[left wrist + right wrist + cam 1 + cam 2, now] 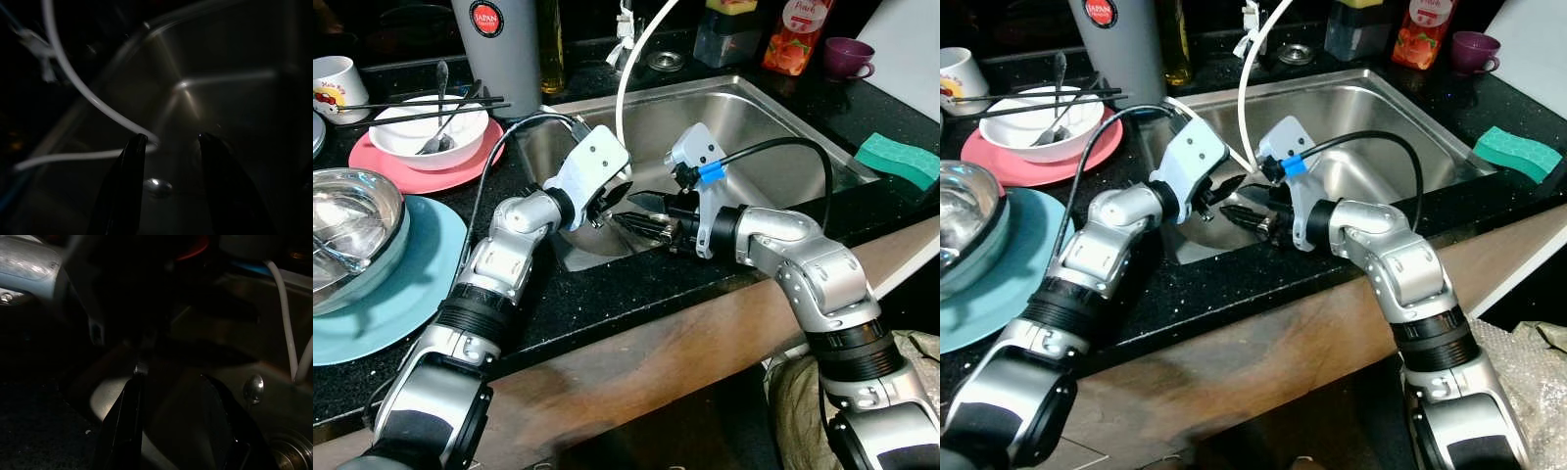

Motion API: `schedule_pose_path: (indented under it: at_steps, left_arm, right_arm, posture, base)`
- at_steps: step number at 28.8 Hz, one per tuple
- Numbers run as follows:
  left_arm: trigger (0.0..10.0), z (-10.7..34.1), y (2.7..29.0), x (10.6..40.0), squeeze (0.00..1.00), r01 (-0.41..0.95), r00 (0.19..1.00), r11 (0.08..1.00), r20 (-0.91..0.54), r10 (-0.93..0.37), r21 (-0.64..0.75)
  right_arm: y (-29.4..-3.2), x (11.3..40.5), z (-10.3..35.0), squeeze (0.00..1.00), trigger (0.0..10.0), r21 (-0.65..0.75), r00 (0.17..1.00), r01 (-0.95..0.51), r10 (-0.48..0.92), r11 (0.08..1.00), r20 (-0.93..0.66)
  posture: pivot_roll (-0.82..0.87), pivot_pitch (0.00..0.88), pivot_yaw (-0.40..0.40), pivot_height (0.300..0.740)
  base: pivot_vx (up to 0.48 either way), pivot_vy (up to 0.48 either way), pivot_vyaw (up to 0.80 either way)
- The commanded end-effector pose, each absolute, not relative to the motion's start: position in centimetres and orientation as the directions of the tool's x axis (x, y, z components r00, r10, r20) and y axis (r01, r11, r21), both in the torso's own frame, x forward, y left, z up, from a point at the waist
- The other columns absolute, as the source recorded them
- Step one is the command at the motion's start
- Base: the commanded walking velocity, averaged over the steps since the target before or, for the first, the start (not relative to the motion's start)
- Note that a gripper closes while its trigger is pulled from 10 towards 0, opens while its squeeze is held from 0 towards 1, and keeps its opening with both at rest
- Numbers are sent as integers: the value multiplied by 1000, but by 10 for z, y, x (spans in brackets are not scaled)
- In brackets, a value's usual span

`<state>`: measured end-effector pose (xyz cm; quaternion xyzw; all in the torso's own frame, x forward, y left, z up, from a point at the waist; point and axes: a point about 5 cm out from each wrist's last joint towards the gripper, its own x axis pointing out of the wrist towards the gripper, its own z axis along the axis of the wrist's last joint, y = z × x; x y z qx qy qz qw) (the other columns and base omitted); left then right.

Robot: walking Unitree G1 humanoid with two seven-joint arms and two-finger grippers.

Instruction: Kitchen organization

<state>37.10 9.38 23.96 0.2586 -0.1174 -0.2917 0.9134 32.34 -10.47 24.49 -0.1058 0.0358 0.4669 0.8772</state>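
1. Left wrist view: left gripper point(168, 144) fingers apart above a spoon point(157, 187) on the sink point(783, 127) floor.
2. Right gripper point(171, 382) fingers apart too; crowded together, they may collide.

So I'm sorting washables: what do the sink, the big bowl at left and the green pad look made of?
Sink: brushed stainless steel, dull grey sheen. Big bowl: polished metal, mirror-like reflections. Green pad: soft matte sponge or foam, probably.

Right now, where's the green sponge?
The green sponge lies on the black counter at the sink's right rim, below the purple cup.
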Motion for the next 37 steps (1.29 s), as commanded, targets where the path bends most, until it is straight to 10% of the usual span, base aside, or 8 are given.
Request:
schedule_pose_path:
  at_steps: [1, 17, 37]
  left_arm:
    - [10000, 246, 100, 364, 0, 415, 821, 725, 117, -559, 549]
    - [10000, 273, 153, 288, 0, 11, 828, 837, 465, -314, 547]
    - [10000, 226, 176, 200, 0, -344, 872, 589, 482, -90, 731]
  right_arm:
    - [-109, 324, 245, 0, 10000, -160, 582, -812, 798, 561, -157]
    - [-111, 320, 243, 0, 10000, -154, 564, -825, 810, 544, -159]
    - [-108, 318, 240, 0, 10000, -154, 534, -845, 827, 512, -174]
  posture:
    - [25, 119, -10, 740]
    - [45, 111, -50, 740]
    - [44, 99, -61, 740]
  base:
    - [0, 0, 0]
    - [0, 0, 0]
    - [0, 0, 0]
